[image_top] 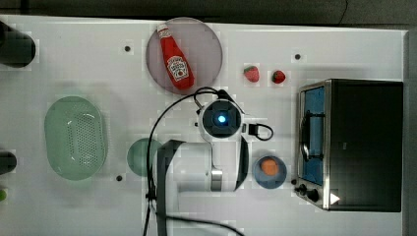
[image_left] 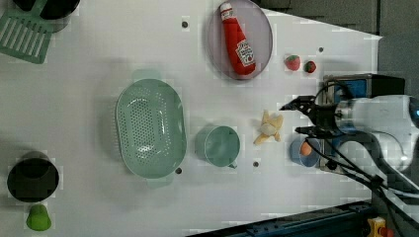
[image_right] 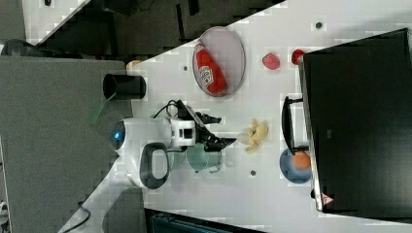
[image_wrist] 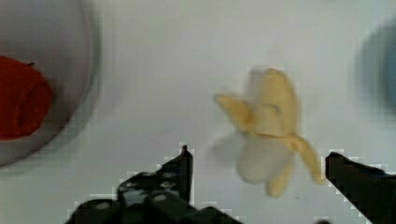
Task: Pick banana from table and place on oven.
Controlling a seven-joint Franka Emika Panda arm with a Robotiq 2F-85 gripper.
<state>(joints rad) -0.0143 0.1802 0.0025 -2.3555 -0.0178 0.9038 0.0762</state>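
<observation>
A half-peeled yellow banana (image_left: 269, 127) (image_right: 255, 133) (image_wrist: 268, 130) lies on the white table (image_top: 74, 49), a short way in front of the oven's glass door. In the top view the arm covers it. My gripper (image_left: 290, 118) (image_right: 227, 129) (image_wrist: 257, 156) hangs open above it with the black fingers spread wide. In the wrist view the peeled end of the banana sits between the two fingertips, and nothing is held. The oven (image_top: 364, 142) (image_right: 359, 121) stands at the top view's right, black top bare, door shut.
A blue bowl (image_top: 269, 172) holding an orange ball sits close to the banana, by the oven's knobs. A ketchup bottle (image_top: 175, 59) lies on a purple plate. Two strawberries (image_top: 252, 73), a green cup (image_left: 221, 145) and a green colander (image_top: 75, 136) are also on the table.
</observation>
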